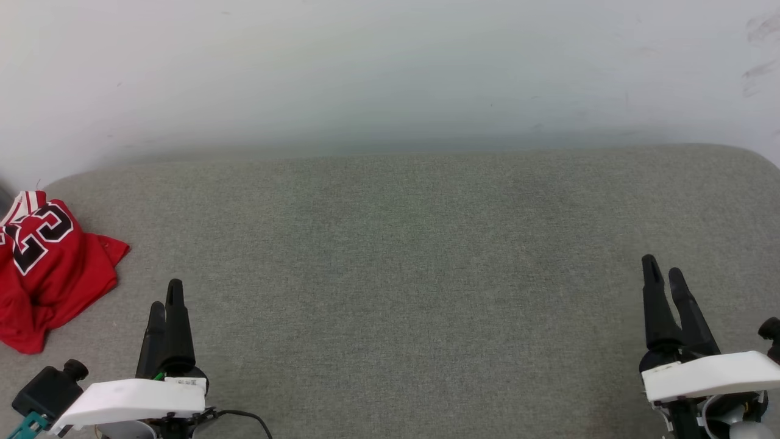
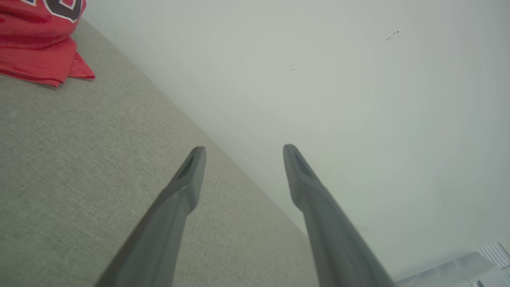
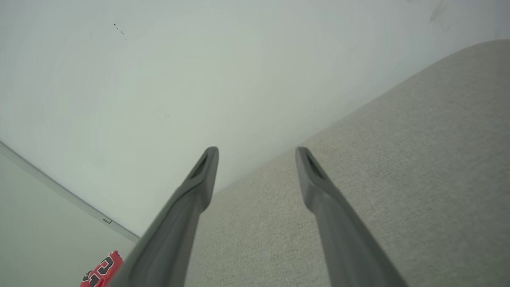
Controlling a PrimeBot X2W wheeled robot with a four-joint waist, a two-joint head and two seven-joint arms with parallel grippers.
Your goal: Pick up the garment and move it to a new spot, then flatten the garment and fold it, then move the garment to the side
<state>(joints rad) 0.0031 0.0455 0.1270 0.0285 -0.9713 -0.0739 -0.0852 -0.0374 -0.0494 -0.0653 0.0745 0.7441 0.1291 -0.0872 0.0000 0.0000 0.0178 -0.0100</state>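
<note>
Empty, wide-spread left end effector point(image 2: 243, 148)

pretty plain setup: grey fabric surface point(image 1: 390, 274) with rounded far corners across the lower frame, white wall point(image 1: 390, 73) along the top, a few dark scuffs point(image 1: 758, 55) in its upper right, soft even light

Desk point(image 1: 402, 274): grey-green woven fabric top, rounded far corners, far edge against the wall. Wall point(image 1: 390, 73): plain off-white, with dark scuff marks point(image 1: 758, 67) at upper right. Left wrist view shows small dark specks point(image 2: 392, 35) on the wall and a pale ribbed object point(image 2: 484, 263) at lower right, kind unclear. Right wrist view shows a thin grey strip point(image 3: 59, 193) running diagonally across the wall.
</note>
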